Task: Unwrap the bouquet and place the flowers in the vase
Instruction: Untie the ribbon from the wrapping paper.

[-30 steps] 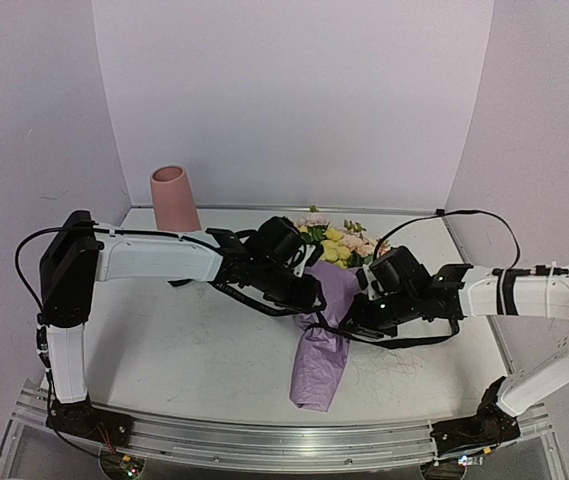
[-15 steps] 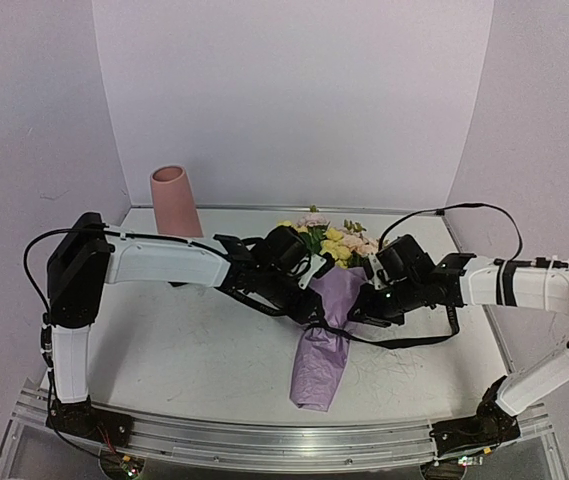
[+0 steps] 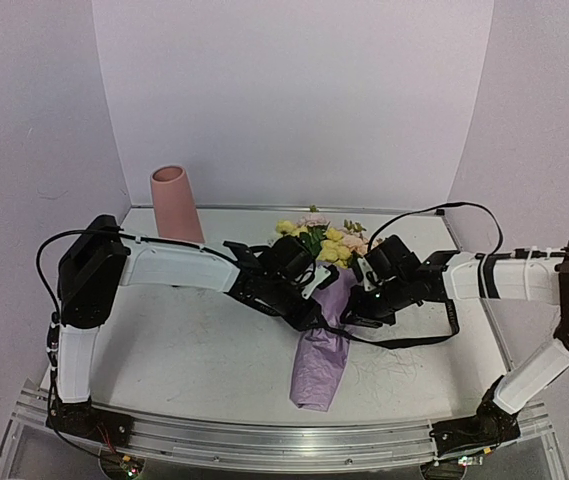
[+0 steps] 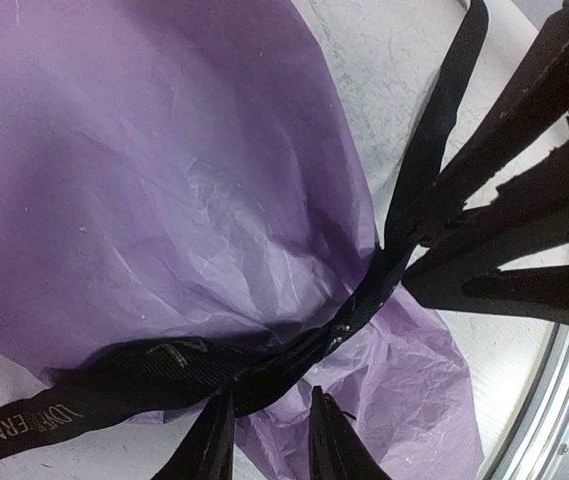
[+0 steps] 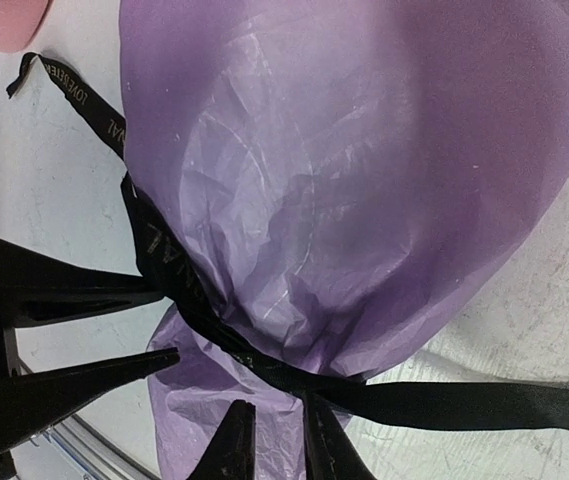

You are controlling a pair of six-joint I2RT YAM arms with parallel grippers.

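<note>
The bouquet (image 3: 322, 330) lies on the table, its yellow, pink and cream flowers (image 3: 326, 243) pointing to the back. Its lilac paper (image 4: 164, 180) (image 5: 364, 150) is pinched at the neck by a black ribbon (image 4: 164, 365) (image 5: 464, 405). At the neck's left side my left gripper (image 3: 312, 308) (image 4: 271, 400) has its jaws a narrow gap apart, tips at the ribbon. From the right my right gripper (image 3: 351, 312) (image 5: 278, 405) meets the same spot, jaws slightly apart over paper, one tip touching the ribbon. The salmon-pink vase (image 3: 175, 203) stands upright at the back left.
A loose ribbon tail (image 3: 414, 342) loops over the table under the right arm. A metal rail (image 3: 264, 440) runs along the near edge. Lilac walls close in the back and sides. Each wrist view shows the other gripper's fingers (image 4: 504, 200) (image 5: 64, 290) close by.
Both grippers have drawn in toward the bouquet's neck, the right arm shifting left and back. The left jaws have narrowed. The bouquet stays where it was.
</note>
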